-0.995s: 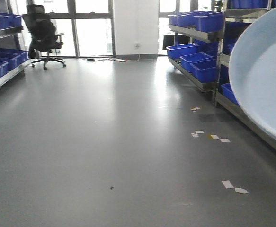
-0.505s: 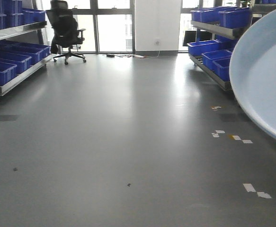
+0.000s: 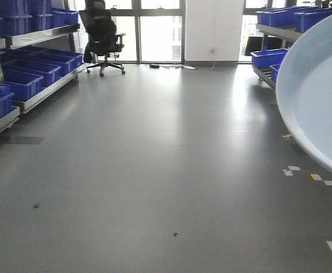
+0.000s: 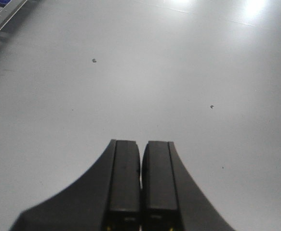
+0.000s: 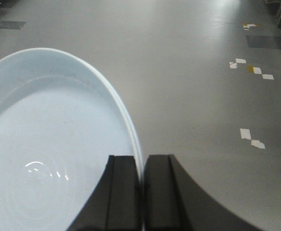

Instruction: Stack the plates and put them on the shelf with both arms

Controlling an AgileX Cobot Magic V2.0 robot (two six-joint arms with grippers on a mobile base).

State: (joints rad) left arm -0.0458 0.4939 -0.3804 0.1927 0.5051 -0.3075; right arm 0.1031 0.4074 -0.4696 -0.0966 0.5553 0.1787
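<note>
The right pincer pinches the plate by a thin slice of its rim. The rest of the plate hangs out unsupported to one side of that grip, above bare floor. I cannot tell whether a second plate lies under it. The left pincer is pressed together on nothing, away from the plate, so it lends no support. In the front view the plate stands tilted.

The main risk is the glossy rim sliding or pivoting in so small a bite. A jolt or turn of the base could probably cause that, and the plate would fall to the hard floor and likely break. The shelf with bins lies well across the floor from the plate. On approach, the plate's wide overhang could clip a shelf edge and be levered loose.
</note>
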